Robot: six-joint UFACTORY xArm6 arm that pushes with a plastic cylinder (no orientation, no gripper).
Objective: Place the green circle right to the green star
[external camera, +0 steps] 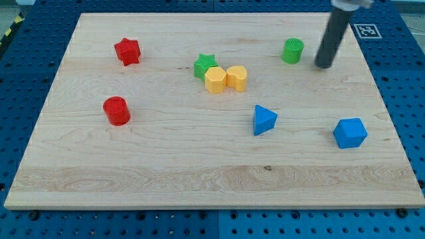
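My tip (pixel 323 66) sits just to the right of the green circle (pixel 292 50), near the board's (pixel 133 166) top right, not touching it as far as I can tell. There is no claw on this rig, only the rod, so nothing opens or grips. The green star (pixel 204 65) lies well to the left, with two yellow blocks (pixel 226 78) pressed against its lower right side. The circle is already right of the star but far off; I judge most of the push remains.
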